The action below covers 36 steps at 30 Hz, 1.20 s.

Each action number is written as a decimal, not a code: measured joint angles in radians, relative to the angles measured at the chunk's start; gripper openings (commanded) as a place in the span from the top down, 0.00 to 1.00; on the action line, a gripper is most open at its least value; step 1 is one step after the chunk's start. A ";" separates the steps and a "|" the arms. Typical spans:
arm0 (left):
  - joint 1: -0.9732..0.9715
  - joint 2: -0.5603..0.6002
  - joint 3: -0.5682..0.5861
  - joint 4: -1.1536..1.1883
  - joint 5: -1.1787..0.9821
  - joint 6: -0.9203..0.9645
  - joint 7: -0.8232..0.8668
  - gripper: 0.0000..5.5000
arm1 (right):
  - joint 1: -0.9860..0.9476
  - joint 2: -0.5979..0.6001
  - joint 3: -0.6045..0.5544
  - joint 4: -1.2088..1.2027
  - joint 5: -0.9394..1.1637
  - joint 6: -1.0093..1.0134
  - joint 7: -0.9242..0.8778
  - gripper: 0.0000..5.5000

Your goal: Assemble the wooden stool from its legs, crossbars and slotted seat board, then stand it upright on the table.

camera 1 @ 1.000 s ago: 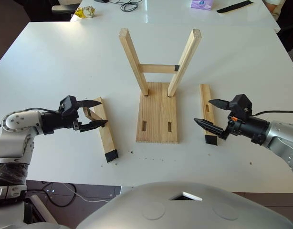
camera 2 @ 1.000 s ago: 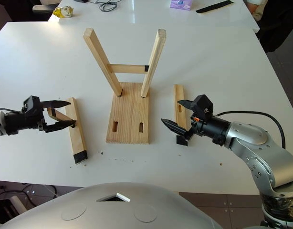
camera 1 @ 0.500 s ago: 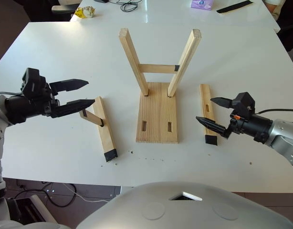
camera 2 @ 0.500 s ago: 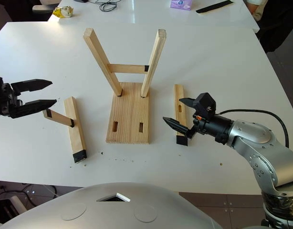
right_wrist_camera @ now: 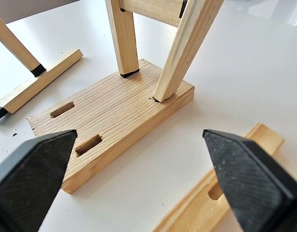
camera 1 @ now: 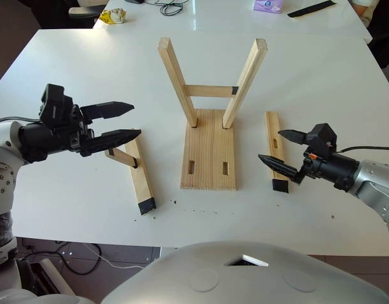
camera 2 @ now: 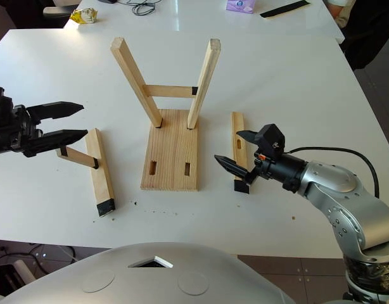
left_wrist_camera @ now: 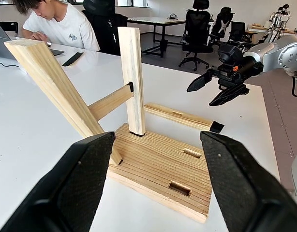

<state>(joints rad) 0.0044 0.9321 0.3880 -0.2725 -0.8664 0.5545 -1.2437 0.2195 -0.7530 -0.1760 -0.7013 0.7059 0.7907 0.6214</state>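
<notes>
Eased rightward since half a second ago: black two-finger left gripper (camera 1: pixel 137 118), fingers spread wide, gripping nothing, hanging above the far end of a loose pale wooden leg (camera 1: pixel 141 177). Hides part of that end, but well clear of it, not touching. Lying flat on the white table (camera 1: pixel 74 69), with a short crossbar stub (camera 1: pixel 121 156) jutting left and a black-capped near end.

At centre, a rectangular slotted wooden seat board (camera 1: pixel 209 149), flat, with two pale upright legs (camera 1: pixel 177 82) joined by one crossbar (camera 1: pixel 210 90) planted in its far slots. Near slots (camera 1: pixel 191 166) unfilled.

Just right of it, a second loose leg (camera 1: pixel 274 126), flat, black-tipped, partly crossed by the black right gripper (camera 1: pixel 270 146), likewise gaping and holding nothing, barely shifted.
</notes>
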 measured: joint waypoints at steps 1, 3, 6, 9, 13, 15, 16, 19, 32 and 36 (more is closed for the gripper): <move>-0.006 0.000 -0.001 0.001 0.000 0.001 0.001 0.40 | 0.000 0.001 0.002 0.000 0.000 0.000 0.000 0.12; -0.022 0.000 -0.002 0.004 -0.002 0.009 0.002 0.40 | -0.001 0.001 0.003 -0.002 0.000 0.000 -0.001 0.12; -0.042 0.000 0.002 0.006 -0.029 0.036 0.015 0.40 | -0.003 0.001 0.003 -0.005 0.001 0.000 0.000 0.12; -0.084 0.001 0.029 0.007 -0.087 0.077 0.030 0.40 | -0.007 -0.001 0.001 -0.006 0.001 0.000 0.001 0.12; -0.122 0.005 0.061 0.008 -0.153 0.125 0.039 0.40 | -0.011 -0.001 -0.002 -0.015 0.002 0.000 0.001 0.12; -0.101 0.000 0.060 0.000 -0.150 0.128 0.039 0.40 | -0.011 -0.002 -0.002 -0.020 0.002 0.001 0.002 0.12; -0.074 -0.010 0.051 -0.003 -0.136 0.122 0.038 0.40 | -0.011 -0.002 -0.001 -0.020 0.002 0.001 0.003 0.12; 0.018 -0.072 -0.002 -0.001 -0.075 0.084 0.038 0.40 | -0.012 -0.004 0.005 -0.018 0.002 0.004 0.012 0.12; -0.016 -0.164 -0.112 0.094 -0.002 0.003 0.051 0.40 | -0.030 0.000 0.018 -0.007 0.001 0.005 0.019 0.12; -0.044 -0.132 -0.077 0.066 -0.044 0.065 0.056 0.40 | -0.007 0.009 0.018 -0.028 0.001 0.005 0.001 0.12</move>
<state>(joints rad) -0.0399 0.8001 0.3110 -0.2070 -0.9106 0.6198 -1.1875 0.2127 -0.7441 -0.1583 -0.7290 0.7072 0.7958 0.6220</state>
